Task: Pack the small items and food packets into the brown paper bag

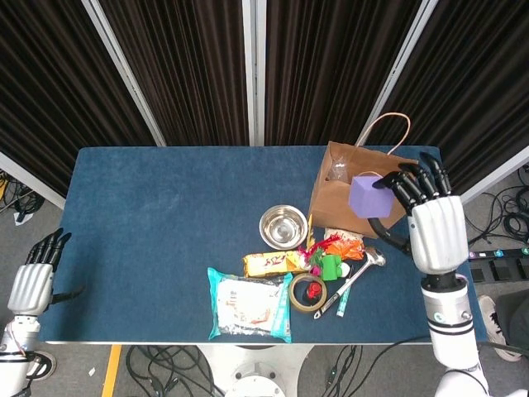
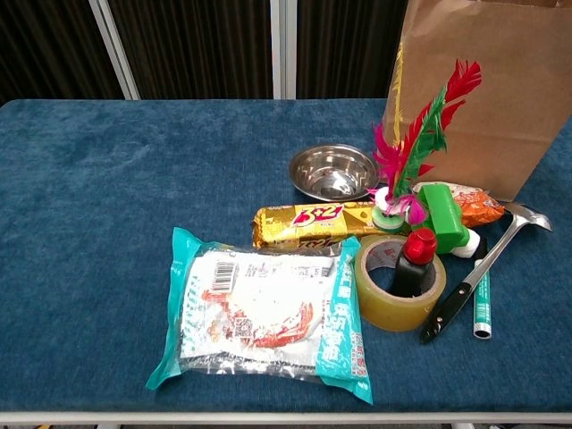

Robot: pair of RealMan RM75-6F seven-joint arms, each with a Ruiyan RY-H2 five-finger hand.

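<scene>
My right hand (image 1: 431, 222) holds a purple cube (image 1: 368, 196) up over the open brown paper bag (image 1: 360, 205), which stands at the table's right. The chest view shows only the bag's (image 2: 487, 94) front wall; the hand and cube are out of its frame. In front of the bag lie a noodle packet (image 2: 261, 313), a gold snack bar (image 2: 308, 223), an orange packet (image 2: 465, 202), a tape roll (image 2: 393, 282) with a red-capped bottle (image 2: 413, 263) inside, a green bottle (image 2: 446, 218), a feather shuttlecock (image 2: 407, 152), a ladle (image 2: 481, 267) and a marker (image 2: 483, 308). My left hand (image 1: 33, 279) hangs open off the table's left edge.
A steel bowl (image 2: 333, 172) sits left of the bag. The blue table (image 1: 157, 215) stretches wide to the left and back. Black curtains with white posts stand behind it.
</scene>
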